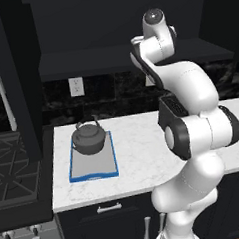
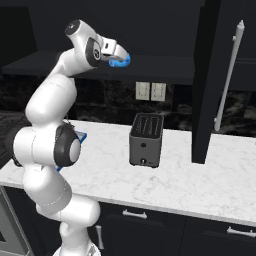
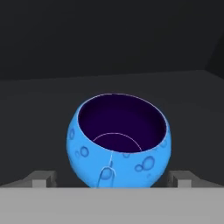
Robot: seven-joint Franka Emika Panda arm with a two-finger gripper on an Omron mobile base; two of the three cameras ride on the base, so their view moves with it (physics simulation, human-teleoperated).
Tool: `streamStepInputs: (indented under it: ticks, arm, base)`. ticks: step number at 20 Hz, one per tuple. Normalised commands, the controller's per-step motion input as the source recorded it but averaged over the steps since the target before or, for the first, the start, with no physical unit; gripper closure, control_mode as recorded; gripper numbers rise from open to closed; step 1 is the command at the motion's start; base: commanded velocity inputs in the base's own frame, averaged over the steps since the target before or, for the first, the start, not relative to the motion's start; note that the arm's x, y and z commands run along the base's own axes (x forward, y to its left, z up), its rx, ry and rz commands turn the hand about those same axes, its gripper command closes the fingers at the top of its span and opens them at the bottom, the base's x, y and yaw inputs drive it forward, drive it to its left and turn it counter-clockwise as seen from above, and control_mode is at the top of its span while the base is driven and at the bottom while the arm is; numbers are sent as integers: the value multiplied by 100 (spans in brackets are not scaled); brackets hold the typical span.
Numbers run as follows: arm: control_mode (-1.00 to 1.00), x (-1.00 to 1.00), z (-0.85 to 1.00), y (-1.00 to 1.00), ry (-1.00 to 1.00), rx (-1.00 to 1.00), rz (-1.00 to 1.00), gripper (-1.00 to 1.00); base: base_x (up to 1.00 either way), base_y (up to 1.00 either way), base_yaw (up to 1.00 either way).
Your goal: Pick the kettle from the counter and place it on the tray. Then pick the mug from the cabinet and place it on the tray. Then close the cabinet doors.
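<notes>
The dark grey kettle [image 1: 89, 138] sits on the far end of the blue-rimmed tray [image 1: 95, 174], which lies on the white marble counter [image 1: 138, 150]. High up, my gripper [image 2: 119, 58] reaches into the black cabinet [image 2: 165, 70] at the bright blue mug [image 2: 121, 62]. In the hand view the mug [image 3: 118, 140] stands upright on the dark shelf, handle toward the camera. My gripper [image 3: 112, 179] is open, with its fingertips [image 3: 43, 178] on either side of the mug's base. Both cabinet doors [image 2: 207, 85] stand open.
A black boxy toaster [image 2: 146, 140] stands on the counter to the right of the arm, near the open right door with its silver bar handle [image 2: 229, 75]. The left door [image 1: 24, 77] hangs over a dark stove [image 1: 12, 170]. Wall outlets [image 2: 150, 91] sit behind.
</notes>
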Motion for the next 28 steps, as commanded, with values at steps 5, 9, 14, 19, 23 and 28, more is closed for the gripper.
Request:
streamStepInputs:
  ticks: [5,9,14,19,23,28]
  arm:
    - [-100,16,-2,2,0,0,-10,-100]
    - [-100,8,-3,2,0,0,-6,-100]
    - [-100,-4,0,0,0,0,-7,-100]
    - [-100,-13,0,3,0,0,-10,-100]
    - [-100,-2,0,6,-2,0,-9,-100]
    - [-100,2,-4,2,-1,0,-5,-100]
  base:
    - [0,0,0]
    - [0,0,0]
    - [0,0,0]
    - [0,0,0]
    - [0,0,0]
    - [0,0,0]
